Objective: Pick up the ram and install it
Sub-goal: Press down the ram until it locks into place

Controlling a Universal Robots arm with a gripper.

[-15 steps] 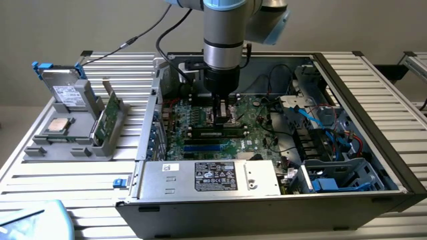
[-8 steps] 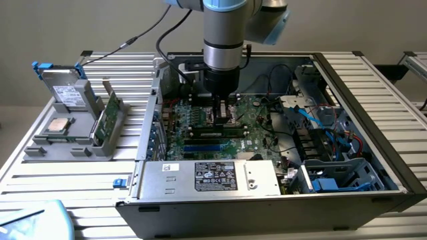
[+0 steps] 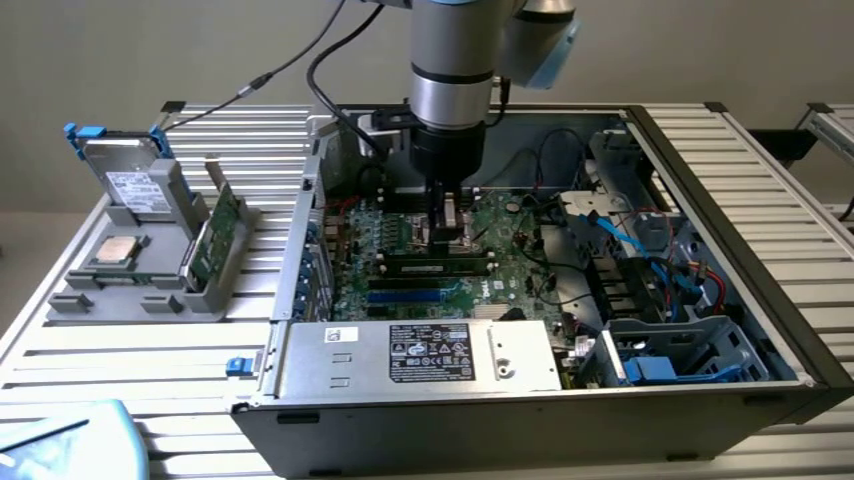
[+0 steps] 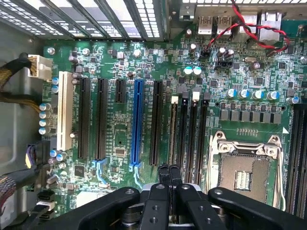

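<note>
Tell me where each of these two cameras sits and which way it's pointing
Exterior view: off the arm, above and in front of the open computer case, looking down into it; the arm and shut gripper hang over the motherboard.
Wrist view: on the wrist, facing straight down at the motherboard; the gripper fingers are pressed together over a ram seated in its slot.
Shared: motherboard, gripper, ram.

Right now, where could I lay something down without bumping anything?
The slatted table has bare room in front of the grey parts tray, and again right of the case. Inside the case it is crowded: gripper, cables, motherboard.
</note>
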